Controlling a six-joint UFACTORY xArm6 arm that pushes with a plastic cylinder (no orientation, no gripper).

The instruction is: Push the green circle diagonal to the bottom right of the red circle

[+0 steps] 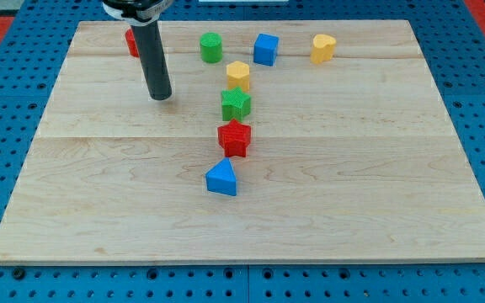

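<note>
The green circle (210,47) stands near the board's top edge, left of centre. The red circle (131,42) is at the top left, mostly hidden behind my rod. My tip (160,96) rests on the board below and to the right of the red circle, and below and to the left of the green circle, touching neither.
A blue cube (265,49) and a yellow heart (323,48) sit right of the green circle. Below run a yellow block (237,75), a green star (236,103), a red star (234,138) and a blue triangle (222,178). The wooden board (377,185) lies on a blue pegboard.
</note>
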